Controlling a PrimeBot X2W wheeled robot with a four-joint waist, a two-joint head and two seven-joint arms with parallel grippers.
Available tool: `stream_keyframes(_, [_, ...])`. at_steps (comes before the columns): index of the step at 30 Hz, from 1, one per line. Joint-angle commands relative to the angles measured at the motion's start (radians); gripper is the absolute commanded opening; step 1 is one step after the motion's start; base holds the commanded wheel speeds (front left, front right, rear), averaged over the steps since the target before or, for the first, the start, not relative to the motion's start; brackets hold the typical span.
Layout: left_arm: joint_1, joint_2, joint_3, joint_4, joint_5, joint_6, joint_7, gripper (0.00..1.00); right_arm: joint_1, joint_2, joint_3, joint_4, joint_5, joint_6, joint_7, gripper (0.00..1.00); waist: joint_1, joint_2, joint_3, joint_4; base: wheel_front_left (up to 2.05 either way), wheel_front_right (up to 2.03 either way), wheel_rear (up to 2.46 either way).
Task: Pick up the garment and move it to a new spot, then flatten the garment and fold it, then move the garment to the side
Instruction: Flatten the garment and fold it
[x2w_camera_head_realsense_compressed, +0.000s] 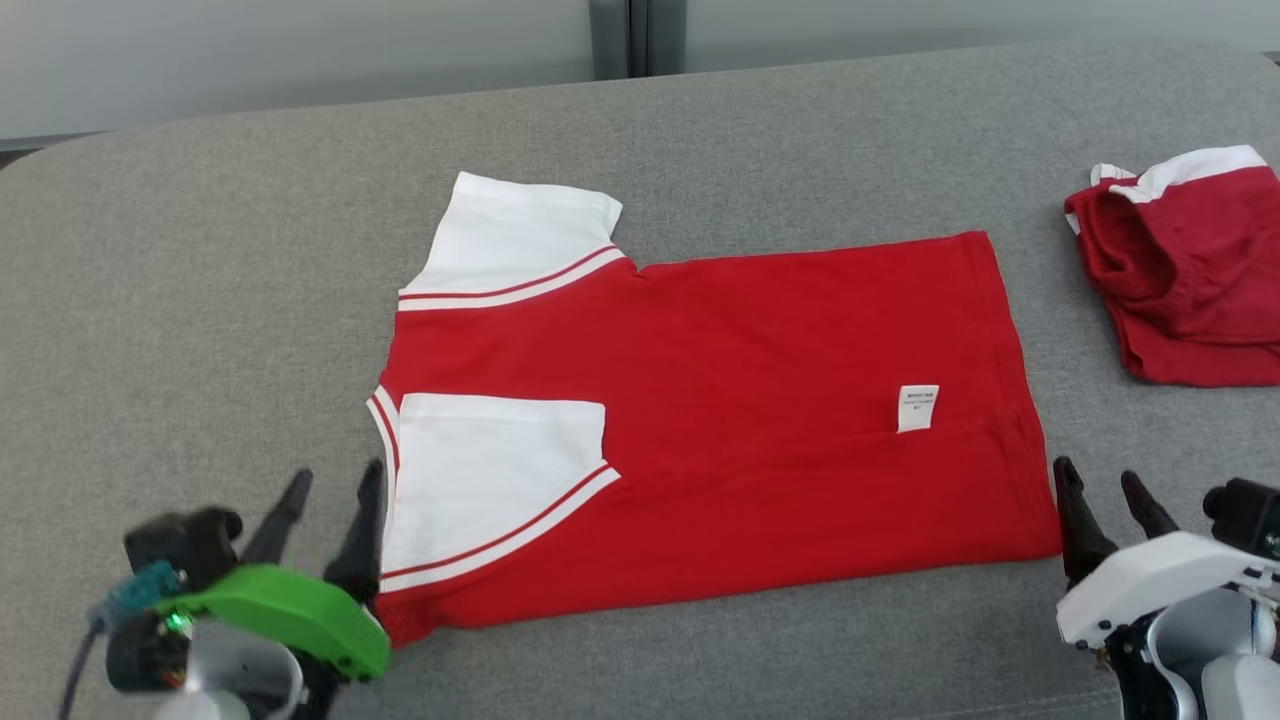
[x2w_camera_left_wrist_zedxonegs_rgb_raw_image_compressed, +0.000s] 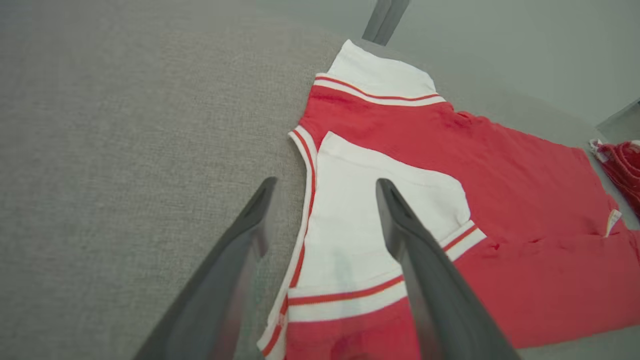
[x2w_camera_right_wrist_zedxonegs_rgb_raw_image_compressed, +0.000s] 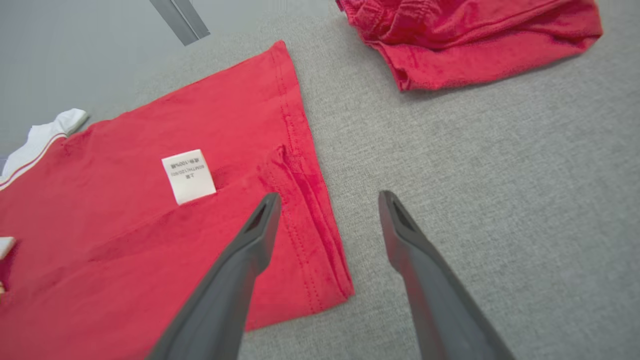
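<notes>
The label is showing white on the shirt, close to the hem. It is carrying a few short lines of small dark print, which the right wrist view is giving larger but too soft to read. No brand mark or other writing is showing on the shirt.

The shirt is lying flat on the grey table, red, neck end to the robot's left and hem to its right. One white sleeve, edged with red stripes, is lying folded in on top of the shirt's near half. The other sleeve is sticking out past the shirt's far edge.

A crumpled red heap with white trim is sitting on the table beyond the shirt's hem, apart from it. A pale wall is standing past the shirt's far side.

The left gripper is hanging at the shirt's near neck corner with jaws wide apart, holding nothing. In its wrist view one finger is over the table just beside the shirt, the other over the folded sleeve.

The right gripper is hanging at the shirt's near hem corner, jaws likewise spread and empty. In its wrist view one finger is over the hem, the other over the table.
</notes>
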Motion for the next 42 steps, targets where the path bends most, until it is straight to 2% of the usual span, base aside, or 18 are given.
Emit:
stream_keyframes(1, [-0.063, 0.031, 0.004, -0.013, 0.02, -0.01, 0.022, 1.0, -0.025, -0.002, 0.01, -0.012, -0.014, -0.001, 0.004, 1.0, 0.0, 0.0, 0.023, -0.013, 0.0, 0.0, 0.0])
stream_keyframes(5, [-0.274, 0.145, -0.014, -0.037, 0.084, -0.062, 0.116, 1.0, -0.096, -0.002, 0.045, -0.042, -0.036, -0.001, 0.018, 1.0, 0.0, 0.0, 0.079, -0.033, 0.0, 0.0, 0.0])
stream_keyframes(9, [-0.531, 0.224, -0.032, -0.011, 0.108, -0.114, 0.23, 1.0, -0.191, -0.002, 0.09, -0.064, -0.05, -0.001, 0.033, 1.0, 0.0, 0.0, 0.159, -0.065, 0.0, 0.0, 0.0])
stream_keyframes(13, [-0.747, 0.266, -0.078, 0.057, 0.105, -0.148, 0.354, 1.0, -0.286, -0.002, 0.141, -0.078, -0.069, -0.001, 0.038, 1.0, 0.0, 0.0, 0.247, -0.097, 0.0, 0.0, 0.0])
stream_keyframes(17, [-0.897, 0.256, -0.11, 0.164, 0.049, -0.162, 0.436, 1.0, -0.37, -0.002, 0.185, -0.074, -0.068, -0.001, 0.035, 1.0, 0.0, 0.0, 0.325, -0.126, 0.0, 0.0, 0.0])
stream_keyframes(19, [-0.95, 0.27, -0.128, 0.217, 0.04, -0.164, 0.472, 1.0, -0.408, -0.001, 0.205, -0.072, -0.067, -0.001, 0.03, 1.0, 0.0, 0.0, 0.363, -0.142, 0.0, 0.0, 0.0])
stream_keyframes(26, [-1.02, 0.312, -0.154, 0.318, -0.058, -0.17, 0.569, 1.0, -0.502, -0.001, 0.252, -0.054, -0.052, -0.001, -0.001, 1.0, 0.0, 0.0, 0.465, -0.197, 0.0, 0.0, 0.0])
stream_keyframes(33, [-1.005, 0.391, -0.149, 0.31, -0.126, -0.171, 0.607, 1.0, -0.52, -0.009, 0.254, -0.043, -0.048, -0.001, -0.034, 1.0, 0.0, 0.0, 0.514, -0.228, 0.0, 0.0, 0.0])
stream_keyframes(37, [-0.995, 0.414, -0.143, 0.3, -0.144, -0.172, 0.615, 1.0, -0.527, -0.009, 0.251, -0.035, -0.045, -0.001, -0.046, 1.0, 0.0, 0.0, 0.52, -0.238, 0.0, 0.0, 0.0])
stream_keyframes(42, [-1.002, 0.413, -0.148, 0.28, -0.158, -0.171, 0.626, 1.0, -0.534, -0.008, 0.258, -0.025, -0.049, -0.001, -0.053, 1.0, 0.0, 0.0, 0.52, -0.246, 0.0, 0.0, 0.0])
